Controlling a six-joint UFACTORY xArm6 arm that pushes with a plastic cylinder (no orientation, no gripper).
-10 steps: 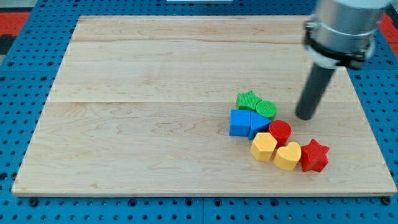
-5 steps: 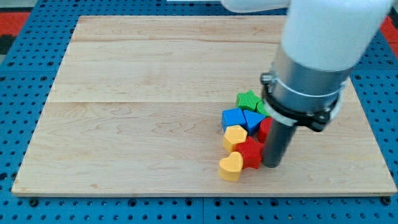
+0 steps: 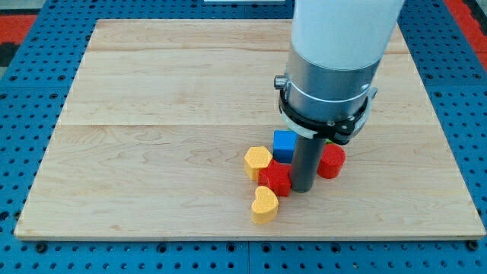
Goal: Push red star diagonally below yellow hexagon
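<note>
We are mid-push: our tip point(image 3: 303, 189) touches the red star point(image 3: 275, 179) at its 3 o'clock. The star sits at 5 o'clock of the yellow hexagon point(image 3: 257, 160), so only a light nudge remains. Our end effector is a bare rod with nothing to part or clamp.

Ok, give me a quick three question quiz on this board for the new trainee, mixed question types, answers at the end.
1. True or false: my tip stands directly to the view's right of the red star.
2. Which block lies nearest the view's bottom? A) blue block B) yellow heart C) red cylinder
3. Fill in: the yellow hexagon sits up and to the view's ____ of the red star.

Key: 1 true; 2 B; 3 left.
</note>
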